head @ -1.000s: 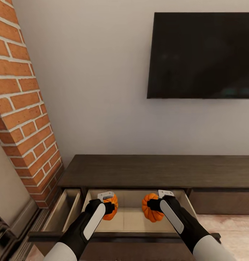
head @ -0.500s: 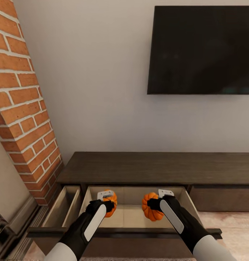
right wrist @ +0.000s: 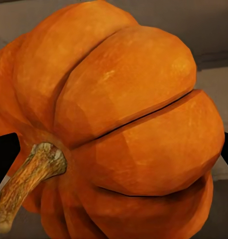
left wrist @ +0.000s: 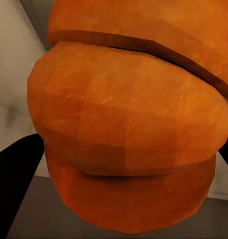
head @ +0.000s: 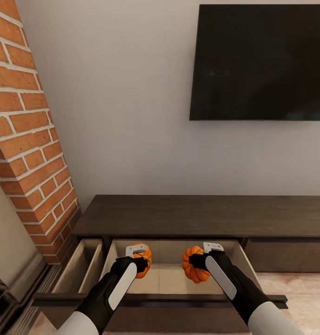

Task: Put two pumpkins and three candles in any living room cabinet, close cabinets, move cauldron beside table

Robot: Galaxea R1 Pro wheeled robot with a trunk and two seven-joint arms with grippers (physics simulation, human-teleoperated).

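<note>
We are at the placing step for the pumpkins. Seen from the head camera, our two arms reach forward over an open drawer (head: 171, 279) of the long, low dark-brown cabinet (head: 201, 215), which stands against a pale wall under a black wall-mounted television (head: 258, 63).

Our left gripper (head: 139, 260) is clamped around one orange pumpkin (head: 142, 261). Our right gripper (head: 200, 263) is clamped around a second orange pumpkin (head: 194, 265). Both pumpkins hang above the light beige drawer interior, near its back wall and well apart from each other. Whether either one touches the drawer floor, we cannot tell.

In the right wrist view, the ribbed pumpkin shows a short brownish stem (right wrist: 27, 181) pointing out to one side, so it is held tilted.

By our judgement, the next move calls for lowering both pumpkins to the drawer floor, releasing them, and lifting clear before shutting anything.

Our count: two pumpkins, two grippers, two open drawers, the narrower one (head: 80, 267) just beside the brick column (head: 29, 139), and one television.
</note>
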